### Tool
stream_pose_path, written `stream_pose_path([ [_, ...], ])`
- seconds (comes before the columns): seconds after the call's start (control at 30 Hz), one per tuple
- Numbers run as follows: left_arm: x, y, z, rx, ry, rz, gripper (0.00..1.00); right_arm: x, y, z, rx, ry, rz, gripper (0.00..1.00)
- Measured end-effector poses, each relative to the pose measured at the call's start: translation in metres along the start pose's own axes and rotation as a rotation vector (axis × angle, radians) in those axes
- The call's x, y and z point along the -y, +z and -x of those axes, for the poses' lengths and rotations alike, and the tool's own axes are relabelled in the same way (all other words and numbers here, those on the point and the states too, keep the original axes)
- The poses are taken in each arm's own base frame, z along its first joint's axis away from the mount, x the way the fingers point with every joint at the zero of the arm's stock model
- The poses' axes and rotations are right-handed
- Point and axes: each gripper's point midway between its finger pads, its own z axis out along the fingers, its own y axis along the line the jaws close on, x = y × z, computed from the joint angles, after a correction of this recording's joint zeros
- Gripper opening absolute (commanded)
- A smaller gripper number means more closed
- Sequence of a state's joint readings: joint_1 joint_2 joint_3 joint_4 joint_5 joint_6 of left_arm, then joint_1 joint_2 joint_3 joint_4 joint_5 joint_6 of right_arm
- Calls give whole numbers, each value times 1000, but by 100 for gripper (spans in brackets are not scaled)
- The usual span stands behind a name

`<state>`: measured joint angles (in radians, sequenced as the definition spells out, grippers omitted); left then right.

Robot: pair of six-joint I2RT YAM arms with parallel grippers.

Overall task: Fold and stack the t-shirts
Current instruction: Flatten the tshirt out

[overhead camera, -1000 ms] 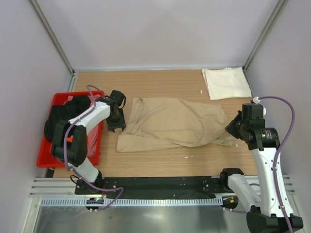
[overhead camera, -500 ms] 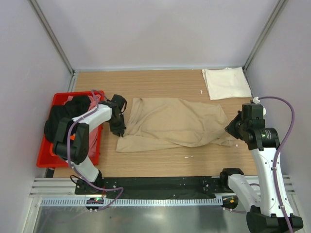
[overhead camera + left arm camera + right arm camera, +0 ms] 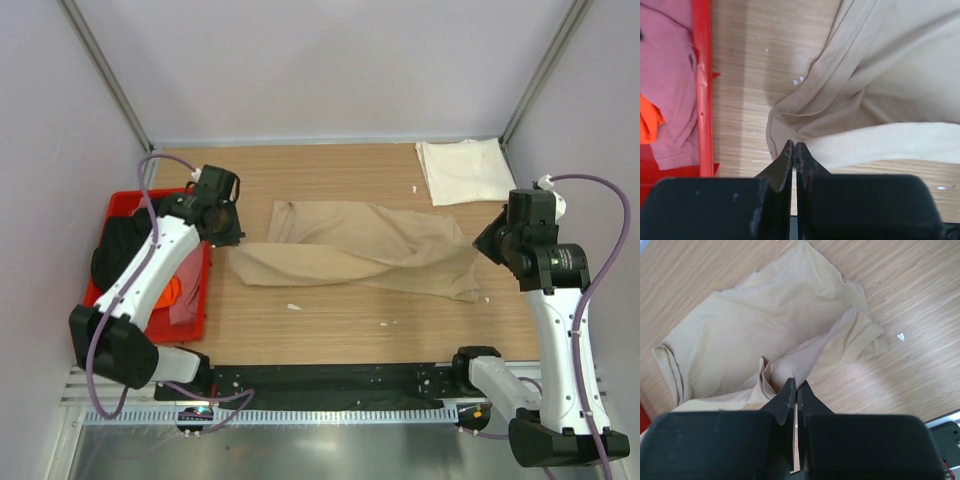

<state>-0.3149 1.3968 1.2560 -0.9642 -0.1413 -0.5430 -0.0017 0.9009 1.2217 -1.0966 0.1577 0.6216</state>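
Note:
A tan t-shirt [image 3: 370,245] hangs stretched across the middle of the table between both arms. My left gripper [image 3: 225,238] is shut on its left edge; in the left wrist view the black fingertips [image 3: 794,146] pinch a fold of the tan cloth [image 3: 880,75]. My right gripper [image 3: 484,246] is shut on the right end, its jaws [image 3: 795,383] closed on a bunched fold of the tan shirt [image 3: 765,320]. A folded cream-white t-shirt [image 3: 465,170] lies flat at the back right corner.
A red bin [image 3: 140,331] stands at the left edge, holding a black shirt [image 3: 115,255], a pink one [image 3: 665,75] and an orange one [image 3: 650,122]. Its red wall [image 3: 701,85] is close to my left gripper. Small white scraps [image 3: 293,306] lie on the wood.
My left gripper has shut on the tan shirt's left edge and moved up with it. The right arm rose too, and the shirt is now pulled longer and narrower.

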Motion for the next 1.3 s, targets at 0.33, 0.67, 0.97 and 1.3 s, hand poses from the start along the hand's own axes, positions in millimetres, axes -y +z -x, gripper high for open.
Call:
stream_pose_path([
  [0.33,-16,-65,15,175,-45,-18,0,-23,-42,51,128,41,54,1],
  [0.67,-7,-310,107,859,-231,-413,0,-80,-214,176,601,209,417,1],
  [0.97,-29,-453,74,1182,-291,-727,0,-40,-388,163,965,301,752,1],
  [1.3,-12,-412,89,1109,-235,-674,0,-61,-358,175,897,266,720,1],
])
